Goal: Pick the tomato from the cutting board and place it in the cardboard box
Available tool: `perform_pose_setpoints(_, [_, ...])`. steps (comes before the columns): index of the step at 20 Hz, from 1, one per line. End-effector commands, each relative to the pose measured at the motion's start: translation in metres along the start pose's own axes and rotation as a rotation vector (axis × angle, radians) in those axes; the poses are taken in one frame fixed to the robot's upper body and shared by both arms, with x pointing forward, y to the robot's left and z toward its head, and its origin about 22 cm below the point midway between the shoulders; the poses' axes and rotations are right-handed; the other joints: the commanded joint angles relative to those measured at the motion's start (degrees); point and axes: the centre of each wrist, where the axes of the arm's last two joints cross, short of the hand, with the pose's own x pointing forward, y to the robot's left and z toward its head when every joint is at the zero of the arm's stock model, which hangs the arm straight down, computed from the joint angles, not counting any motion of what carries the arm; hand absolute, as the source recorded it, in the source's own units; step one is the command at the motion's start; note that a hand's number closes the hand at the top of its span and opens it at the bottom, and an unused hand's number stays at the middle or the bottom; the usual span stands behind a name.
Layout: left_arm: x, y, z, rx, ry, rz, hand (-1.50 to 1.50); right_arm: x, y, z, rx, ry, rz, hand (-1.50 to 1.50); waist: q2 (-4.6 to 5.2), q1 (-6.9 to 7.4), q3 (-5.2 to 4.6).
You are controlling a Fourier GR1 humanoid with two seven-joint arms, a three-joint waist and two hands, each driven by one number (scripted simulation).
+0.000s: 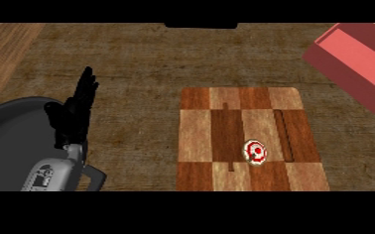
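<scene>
The left hand point(75, 110) shows at the view's left, black fingers straight and pointing up, holding nothing, resting beside a dark rounded shape that I cannot identify; the right hand is not in view. Well apart from that hand, the tomato point(255, 151) lies on the cutting board point(219, 129), near the board's middle, seen as a small round red thing with a pale ring. The cardboard box point(344, 62) sits at the upper right, its reddish flat wall cut off by the view's edge, and the tomato is not in it. To lift the tomato well, I judge a hand should come down over it with fingers spread, then curl evenly round its smooth round body so it cannot roll. The board is a checker of light and dark wood; the counter point(132, 54) is rough brown grain.
</scene>
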Motion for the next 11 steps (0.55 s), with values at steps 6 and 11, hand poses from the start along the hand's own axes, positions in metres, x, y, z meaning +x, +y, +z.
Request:
perform_pose_setpoints(6, [-0.035, 0.01, 0.021, 0.054, 0.113, 0.002, 0.0, -0.023, -0.01, -0.004, -0.061, -0.154, -0.472, -1.5, -0.01, -1.47, -0.88])
perform_pose_setpoints(11, [-0.028, 0.018, 0.012, 0.077, 0.118, -0.014, 0.0, -0.055, -0.037, -0.003, -0.14, -0.095, -0.603, -1.5, 0.08, -1.67, -0.9])
